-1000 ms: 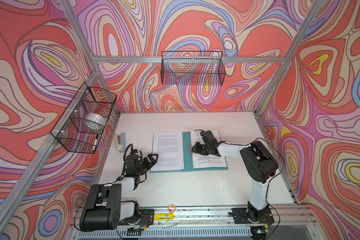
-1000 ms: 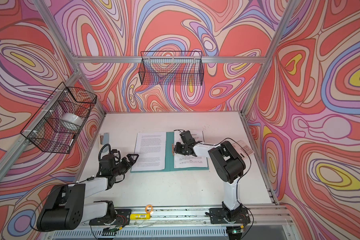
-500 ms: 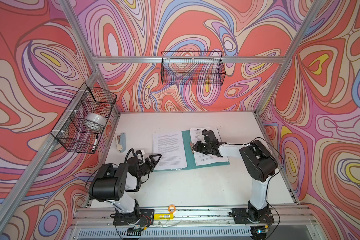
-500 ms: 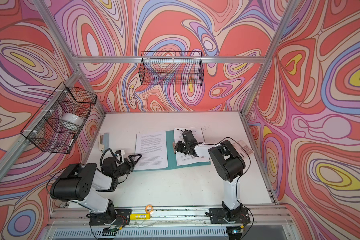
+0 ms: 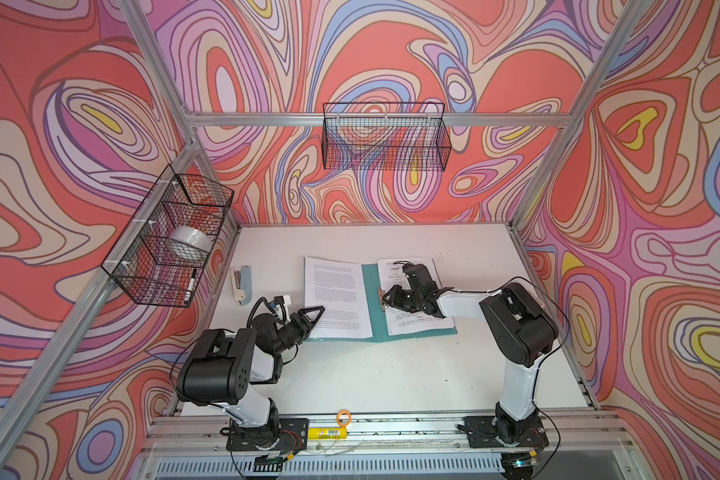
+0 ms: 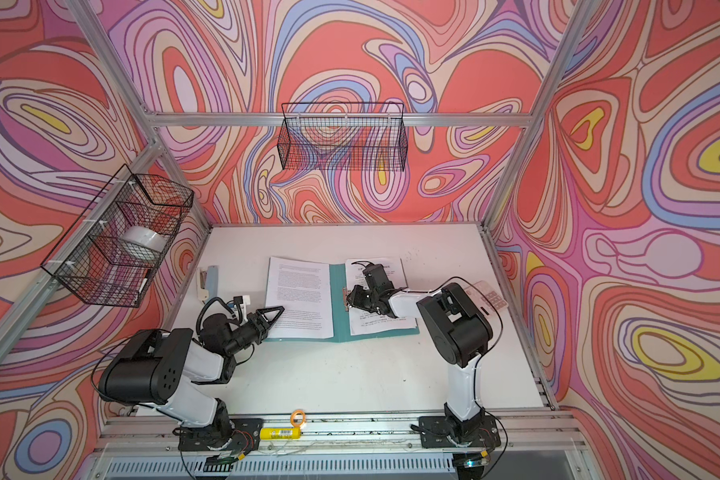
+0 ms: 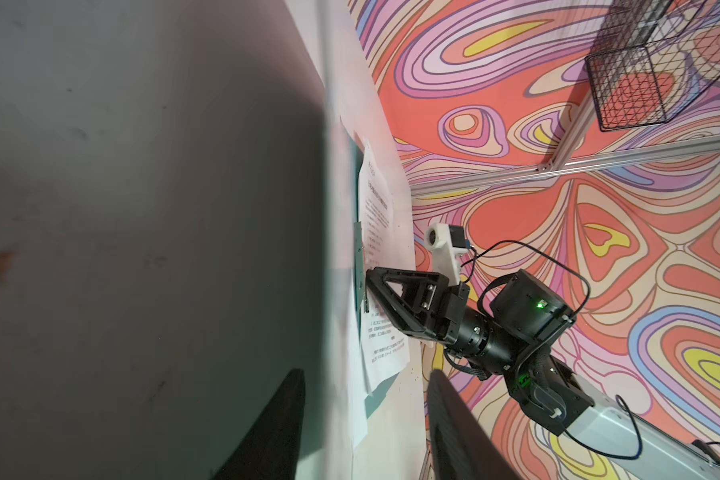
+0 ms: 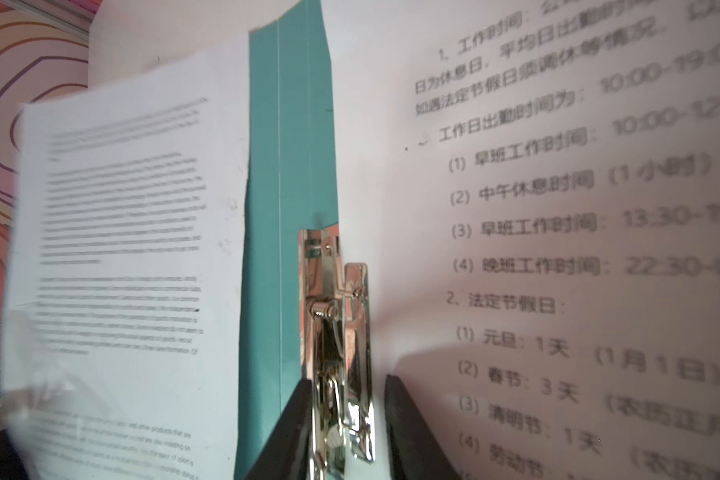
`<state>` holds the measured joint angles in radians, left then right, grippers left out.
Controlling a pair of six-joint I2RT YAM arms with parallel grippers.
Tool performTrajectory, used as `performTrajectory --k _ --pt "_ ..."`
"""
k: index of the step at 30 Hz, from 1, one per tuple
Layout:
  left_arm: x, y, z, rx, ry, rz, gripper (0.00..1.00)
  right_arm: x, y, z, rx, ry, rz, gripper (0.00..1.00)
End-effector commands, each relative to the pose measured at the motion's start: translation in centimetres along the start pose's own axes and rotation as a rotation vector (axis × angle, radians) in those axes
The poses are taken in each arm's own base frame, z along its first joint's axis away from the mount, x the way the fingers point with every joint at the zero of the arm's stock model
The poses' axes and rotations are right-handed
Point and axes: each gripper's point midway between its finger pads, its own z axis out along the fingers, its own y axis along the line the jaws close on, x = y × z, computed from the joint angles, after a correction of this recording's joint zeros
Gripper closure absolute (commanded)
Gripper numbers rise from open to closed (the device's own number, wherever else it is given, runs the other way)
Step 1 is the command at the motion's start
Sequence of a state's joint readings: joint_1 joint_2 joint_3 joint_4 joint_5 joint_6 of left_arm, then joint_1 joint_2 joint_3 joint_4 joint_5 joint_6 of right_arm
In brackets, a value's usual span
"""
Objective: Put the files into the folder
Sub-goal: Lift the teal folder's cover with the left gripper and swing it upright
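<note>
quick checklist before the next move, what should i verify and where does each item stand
1. Folder open flat on the table: not ok; its left cover is tilted up.
2. Right gripper lined up on the metal clip: ok, jaws straddle it.
3. Heading sheet seated under the clip: cannot tell; its edge reaches the clip.
4. Dense sheet under the clip: not ok; it lies on the left cover, apart from the clip.
5. Left gripper holding the dense sheet: not ok; jaws stand apart at its near left corner.
6. Stapler clear of the folder: ok.
</note>
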<state>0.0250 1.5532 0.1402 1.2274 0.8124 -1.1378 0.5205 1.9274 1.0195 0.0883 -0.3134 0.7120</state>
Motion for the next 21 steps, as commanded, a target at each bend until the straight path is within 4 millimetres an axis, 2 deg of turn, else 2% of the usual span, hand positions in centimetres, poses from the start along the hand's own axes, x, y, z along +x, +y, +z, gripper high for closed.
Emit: performTrajectory --k 1,2,5,10,13,17,21 --pt "-0.3 -1.9 0.1 0.042 0.009 0.044 0.76 4.3 -2.3 -0.6 0.09 0.138 0.066 0.66" --pt "-0.3 -2.1 0.0 0.037 0.015 0.047 0.85 4.0 -1.9 -1.0 0.079 0.126 0.068 0.66" --pt "-0.3 -2.6 -0.2 0.018 0.023 0.067 0.98 3.1 -0.4 -2.2 0.043 0.089 0.074 0.65" --pt "-0.6 -4.0 -1.5 -0.054 0.005 0.151 1.0 1.4 1.9 -4.9 -0.003 0.017 0.056 0.59" --pt "-0.8 -5.2 -2.6 -0.103 -0.036 0.223 1.0 0.4 2.3 -6.6 0.017 -0.035 0.046 0.58" --pt "-0.2 -6.7 -3.1 -0.121 -0.017 0.263 1.0 -0.9 0.0 -9.2 0.129 -0.126 0.081 0.56" --pt "0.9 -7.8 -2.6 -0.186 0.076 0.295 1.0 -1.5 -3.4 -11.1 0.25 -0.163 0.124 0.54"
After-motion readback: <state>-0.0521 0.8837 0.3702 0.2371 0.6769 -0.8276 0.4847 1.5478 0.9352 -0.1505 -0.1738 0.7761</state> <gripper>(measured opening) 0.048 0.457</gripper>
